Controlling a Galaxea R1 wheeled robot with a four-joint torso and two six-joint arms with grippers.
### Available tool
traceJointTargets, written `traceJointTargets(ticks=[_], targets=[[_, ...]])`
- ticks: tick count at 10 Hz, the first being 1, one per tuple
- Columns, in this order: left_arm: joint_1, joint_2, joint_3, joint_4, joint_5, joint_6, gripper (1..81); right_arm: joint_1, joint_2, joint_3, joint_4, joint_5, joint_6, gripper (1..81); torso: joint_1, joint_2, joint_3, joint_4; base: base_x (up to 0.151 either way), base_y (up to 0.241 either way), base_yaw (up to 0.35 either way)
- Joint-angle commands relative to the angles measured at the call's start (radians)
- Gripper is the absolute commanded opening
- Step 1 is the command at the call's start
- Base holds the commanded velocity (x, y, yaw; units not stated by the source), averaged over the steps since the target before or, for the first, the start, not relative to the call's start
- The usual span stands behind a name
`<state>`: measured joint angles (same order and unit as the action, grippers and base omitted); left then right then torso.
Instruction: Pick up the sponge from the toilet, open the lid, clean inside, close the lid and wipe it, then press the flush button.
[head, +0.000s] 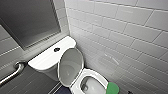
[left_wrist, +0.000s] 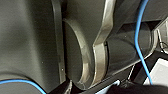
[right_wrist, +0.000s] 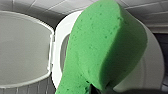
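Two tiled walls meet in a corner: a white glossy brick-laid tile wall (head: 125, 30) and a grey tile wall (head: 10, 50).

White glossy ceramic toilet (head: 97, 75) stands in that corner. Its bowl is near the white wall, and there is dark floor on the other side. The front of the bowl is cut off by the picture's lower edge.

Rounded white tank (head: 45, 60) runs along the grey wall.

Oval pale lid (head: 70, 65) is raised and stands upright against the tank, leaving the bowl open.

Curved metal grab bar (head: 13, 71) is on the grey wall, apart from the tank.

Bright green porous sponge (head: 112, 88) is over the bowl's rim on the white-wall side and is partly cropped. The right gripper (right_wrist: 100, 89) is closed on it, though the sponge hides most of the grip.

Small dark round flush button (head: 56, 49) is in the middle of the tank top.

Left gripper: the left wrist view shows dark robot parts and a blue cable (left_wrist: 140, 37), so its state cannot be told.
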<state>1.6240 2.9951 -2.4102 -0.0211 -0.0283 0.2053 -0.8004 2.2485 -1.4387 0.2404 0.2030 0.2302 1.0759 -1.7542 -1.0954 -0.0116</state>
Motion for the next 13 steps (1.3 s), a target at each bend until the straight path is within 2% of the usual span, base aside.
traceJointTargets(ticks=[1, 5, 7, 8, 9, 11, 12, 13], targets=[[0.032, 0.01, 0.016, 0.001, 0.088, 0.005, 81.1, 0.325, 0.03, -0.058, -0.03, -0.272, 0.004, 1.0, 0.0, 0.0, 0.0, 0.0, 0.0, 0.0, 0.0], [0.032, -0.022, 0.022, -0.011, 0.087, -0.003, 81.1, 0.439, 0.255, -0.297, -0.038, -0.384, 0.004, 1.0, 0.0, 0.0, 0.0, 0.0, 0.0, 0.0, 0.0], [0.032, -0.021, 0.022, -0.01, 0.085, -0.003, 81.1, 0.485, 0.344, -0.392, -0.036, -0.412, 0.004, 1.0, 0.0, 0.0, 0.0, 0.0, 0.0, 0.0, 0.0], [0.032, -0.019, 0.022, -0.01, 0.085, -0.003, 81.1, 0.5, 0.381, -0.42, -0.035, -0.43, 0.004, 1.0, 0.0, 0.0, 0.0, 0.024, 0.0, 0.0, 0.0], [0.032, -0.017, 0.022, -0.01, 0.085, -0.003, 81.1, 0.503, 0.403, -0.42, -0.036, -0.436, 0.004, 1.0, 0.0, 0.0, -0.02, 0.061, 0.0, 0.0, 0.0], [0.029, -0.016, 0.019, -0.008, 0.085, -0.003, 81.1, 0.508, 0.421, -0.426, -0.036, -0.433, 0.006, 1.0, 0.0, 0.0, -0.034, 0.1, 0.0, 0.0, 0.0], [0.03, -0.016, 0.017, -0.008, 0.085, -0.003, 81.1, 0.511, 0.421, -0.426, -0.035, -0.427, 0.006, 1.0, 0.0, 0.0, -0.042, 0.127, 0.0, 0.0, 0.0], [0.03, -0.016, 0.017, -0.008, 0.085, -0.003, 81.1, 0.52, 0.421, -0.426, -0.033, -0.427, 0.006, 1.0, 0.0, 0.0, -0.021, 0.078, 0.0, 0.0, 0.0]])
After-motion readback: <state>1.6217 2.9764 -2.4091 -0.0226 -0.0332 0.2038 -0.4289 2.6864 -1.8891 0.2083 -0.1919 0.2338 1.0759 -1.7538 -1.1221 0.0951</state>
